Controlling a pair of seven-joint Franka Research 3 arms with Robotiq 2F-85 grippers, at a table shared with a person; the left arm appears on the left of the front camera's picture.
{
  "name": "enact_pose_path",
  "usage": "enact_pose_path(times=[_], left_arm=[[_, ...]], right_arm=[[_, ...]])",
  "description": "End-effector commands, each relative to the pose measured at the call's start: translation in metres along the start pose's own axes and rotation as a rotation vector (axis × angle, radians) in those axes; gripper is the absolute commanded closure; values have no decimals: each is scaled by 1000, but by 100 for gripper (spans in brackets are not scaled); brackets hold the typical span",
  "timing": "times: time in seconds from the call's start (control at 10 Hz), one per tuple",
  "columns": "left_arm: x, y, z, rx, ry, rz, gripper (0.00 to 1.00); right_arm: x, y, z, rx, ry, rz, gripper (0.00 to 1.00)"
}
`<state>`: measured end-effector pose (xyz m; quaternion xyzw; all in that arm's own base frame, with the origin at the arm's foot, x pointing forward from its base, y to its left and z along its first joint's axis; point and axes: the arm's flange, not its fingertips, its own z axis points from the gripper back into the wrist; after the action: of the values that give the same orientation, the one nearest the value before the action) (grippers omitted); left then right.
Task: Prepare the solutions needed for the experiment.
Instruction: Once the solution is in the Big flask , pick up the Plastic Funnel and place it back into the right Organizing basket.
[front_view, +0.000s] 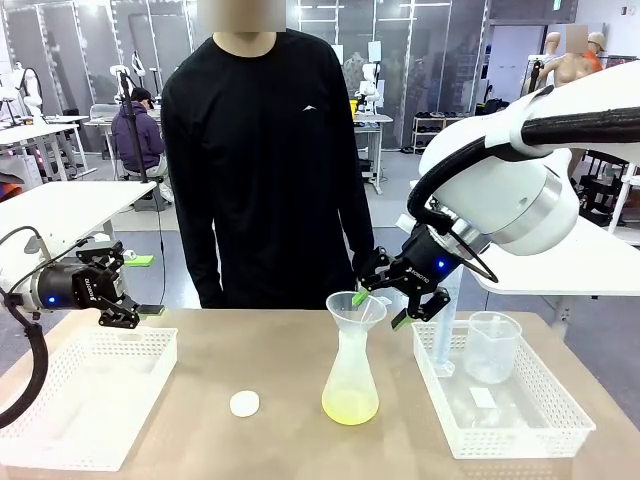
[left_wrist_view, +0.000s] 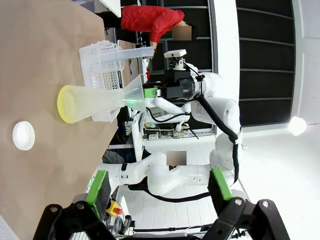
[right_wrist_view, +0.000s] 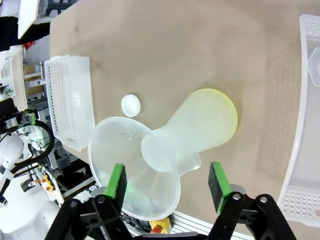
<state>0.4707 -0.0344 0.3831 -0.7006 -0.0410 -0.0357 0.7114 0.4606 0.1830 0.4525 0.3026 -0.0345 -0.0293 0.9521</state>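
Right pincer (front_view: 381, 308) spread at funnel (front_view: 355, 312) rim; solutions (front_view: 350, 405) fill upright flask (front_view: 350, 365), neck up.

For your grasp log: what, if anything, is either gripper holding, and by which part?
Nothing is held yet. The fingers of the right gripper stand apart astride the funnel's rim, atop the conical flask; the left gripper is open, empty.
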Motion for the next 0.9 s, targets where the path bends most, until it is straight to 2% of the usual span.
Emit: enact_pose_path(times=[0.0, 0.1, 0.2, 0.3, 0.4, 0.5, 0.6, 0.8], left_arm=[[-1, -2, 0, 5, 9, -10, 0], [-1, -2, 0, 5, 9, -10, 0], [-1, -2, 0, 5, 9, -10, 0], [-1, -2, 0, 5, 9, -10, 0], [-1, -2, 0, 5, 9, -10, 0], [-1, -2, 0, 5, 9, -10, 0], [-1, -2, 0, 5, 9, -10, 0], [-1, -2, 0, 5, 9, -10, 0]], right_arm=[[4, 7, -1, -22, 17, -43, 46], [3, 6, -1, -23, 22, -48, 50], [3, 5, 0, -22, 22, -52, 65], [3, 4, 0, -24, 23, -55, 69], [3, 3, 0, -23, 25, -57, 84], [2, 3, 0, -23, 28, -58, 89], [2, 3, -1, -21, 31, -58, 100], [2, 2, -3, -23, 39, -56, 100]])
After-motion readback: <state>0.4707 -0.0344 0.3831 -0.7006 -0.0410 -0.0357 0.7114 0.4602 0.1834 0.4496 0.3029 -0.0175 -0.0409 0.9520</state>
